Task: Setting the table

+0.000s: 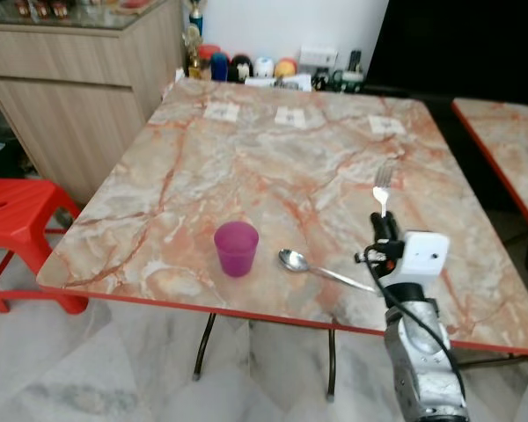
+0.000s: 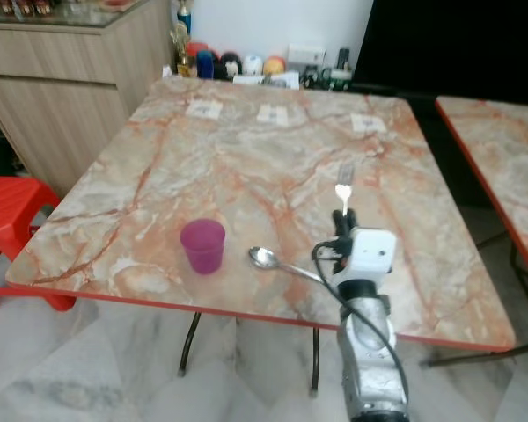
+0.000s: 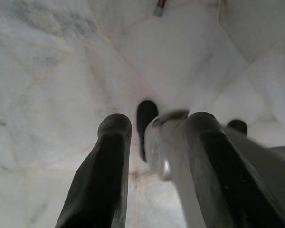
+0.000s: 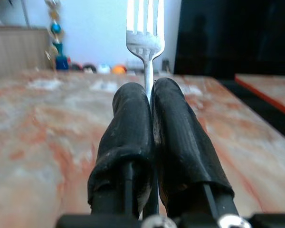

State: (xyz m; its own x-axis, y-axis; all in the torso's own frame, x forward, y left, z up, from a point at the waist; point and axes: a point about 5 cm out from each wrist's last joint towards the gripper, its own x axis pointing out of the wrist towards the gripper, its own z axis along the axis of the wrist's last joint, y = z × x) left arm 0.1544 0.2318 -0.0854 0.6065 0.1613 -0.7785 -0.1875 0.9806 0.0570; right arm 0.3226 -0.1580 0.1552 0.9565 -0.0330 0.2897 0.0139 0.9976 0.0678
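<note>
Right gripper point(image 1: 385, 221) pinched a metal fork point(image 1: 383, 185), tines up, above the marble table point(image 1: 273, 158) near its front edge, beside a spoon point(image 1: 321, 268) and purple cup point(image 1: 236, 248); left gripper point(image 3: 154, 142) parted over floor.

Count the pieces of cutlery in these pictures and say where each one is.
2. A spoon lies on the table beside the purple cup; a fork is clamped upright in the right gripper above the table.

Silver arm point(image 1: 422, 369), white wrist box point(image 1: 424, 255), black cable point(image 1: 396, 299)
</note>
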